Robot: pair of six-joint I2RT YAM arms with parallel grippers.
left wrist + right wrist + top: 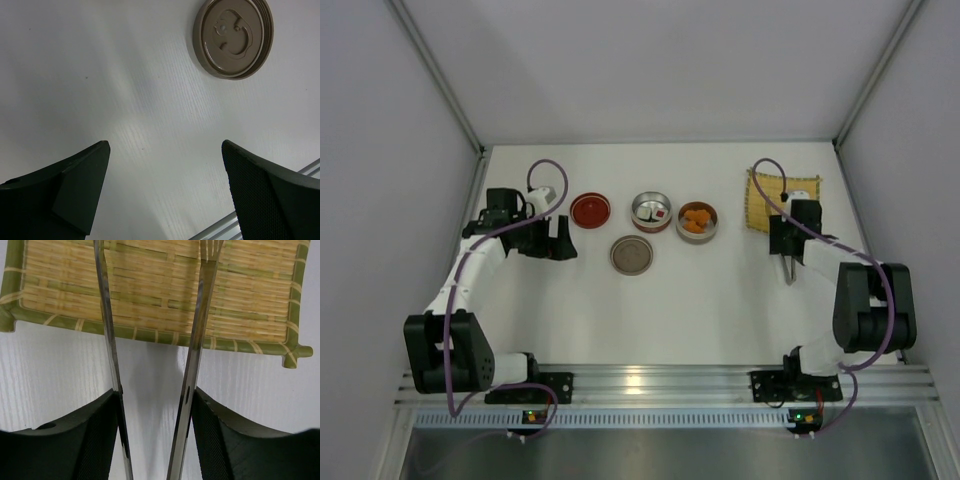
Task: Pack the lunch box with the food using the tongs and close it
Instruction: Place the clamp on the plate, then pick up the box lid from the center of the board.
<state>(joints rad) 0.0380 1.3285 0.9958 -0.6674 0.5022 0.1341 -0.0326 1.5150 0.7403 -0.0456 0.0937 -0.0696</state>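
Observation:
The lunch box lies in separate round parts at mid table. One metal tin [651,211] holds white-and-dark food pieces with some red. A second tin [697,221] holds orange chunks. A red round part [590,210] and a brown lid [631,254] [233,37] lie to their left. My right gripper [788,248] [155,392] is half open around the silver tongs [196,345]. Both fingers press the tongs' spread arms, whose tips reach over the yellow woven mat [150,290]. My left gripper [560,240] [165,145] hangs open and empty over bare table, left of the red part.
The yellow mat [782,200] lies at the back right, near the right wall. Grey walls close in the table on three sides. An aluminium rail [660,385] runs along the near edge by the arm bases.

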